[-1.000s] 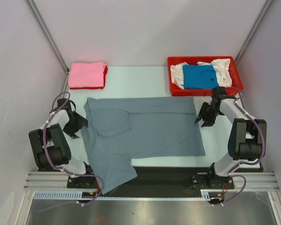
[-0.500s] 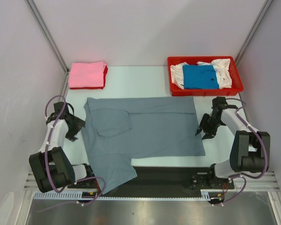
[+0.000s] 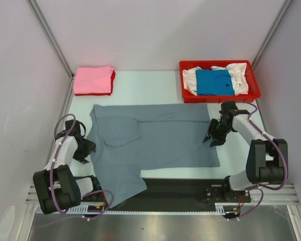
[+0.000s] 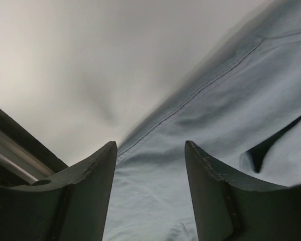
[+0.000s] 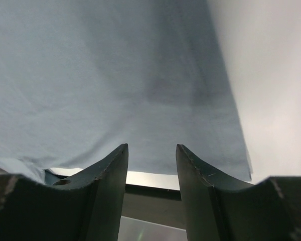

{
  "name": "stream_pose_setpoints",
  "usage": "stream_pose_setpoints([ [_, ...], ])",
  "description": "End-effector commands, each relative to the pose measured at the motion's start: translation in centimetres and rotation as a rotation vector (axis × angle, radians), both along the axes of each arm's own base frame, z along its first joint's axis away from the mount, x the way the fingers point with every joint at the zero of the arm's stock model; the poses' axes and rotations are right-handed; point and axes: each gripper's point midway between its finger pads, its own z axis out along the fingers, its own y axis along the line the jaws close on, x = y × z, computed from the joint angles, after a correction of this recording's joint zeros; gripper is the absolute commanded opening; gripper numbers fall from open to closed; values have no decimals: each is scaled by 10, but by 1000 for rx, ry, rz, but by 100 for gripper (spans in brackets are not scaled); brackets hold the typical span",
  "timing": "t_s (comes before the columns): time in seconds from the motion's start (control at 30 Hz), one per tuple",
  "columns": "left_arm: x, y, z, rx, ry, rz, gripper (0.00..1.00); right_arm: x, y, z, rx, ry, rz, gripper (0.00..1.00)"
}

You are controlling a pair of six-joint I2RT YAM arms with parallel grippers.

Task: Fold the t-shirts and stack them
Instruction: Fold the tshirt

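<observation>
The slate grey t-shirt [image 3: 155, 140] lies spread flat across the table, one sleeve folded in on its left part, its lower left corner hanging over the front edge. My left gripper [image 3: 88, 148] is open at the shirt's left edge; the left wrist view shows grey cloth [image 4: 200, 130] and its hem between the open fingers. My right gripper [image 3: 209, 139] is open over the shirt's right edge; the right wrist view shows the cloth [image 5: 115, 75] beyond the fingers. Folded pink and red shirts [image 3: 94, 80] are stacked at the back left. A blue shirt [image 3: 213, 82] and a white shirt [image 3: 238, 75] lie in the tray.
A red plastic tray [image 3: 256, 89] stands at the back right. Grey walls and slanted metal posts close in both sides. A black strip and a metal rail [image 3: 160, 193] run along the front edge by the arm bases.
My left gripper has moved toward the table's front along the shirt's left edge. My right gripper has moved toward the table's front over the shirt's right edge. The shirt has not moved.
</observation>
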Motion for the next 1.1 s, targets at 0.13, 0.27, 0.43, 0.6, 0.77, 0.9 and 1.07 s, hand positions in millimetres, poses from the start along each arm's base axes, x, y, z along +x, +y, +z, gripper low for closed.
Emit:
stream_pose_setpoints([
  [0.13,7,-9,-11,-26,-40,6,49,14,9,12,37,-55,26,49],
  [0.27,15,-6,-8,-17,-29,-10,45,18,9,15,37,-63,31,49],
  [0.43,10,-6,-11,-10,-33,-4,45,17,10,12,40,-59,32,49],
  [0.6,30,-4,-11,-21,-57,-30,21,20,9,14,33,-62,34,49],
  [0.77,74,7,14,33,-117,-110,9,18,7,14,24,-62,40,49],
  [0.9,114,-1,31,37,-167,-185,6,18,9,13,27,-61,40,49],
  [1.07,128,-12,34,40,-99,-225,6,21,9,15,22,-67,45,49],
])
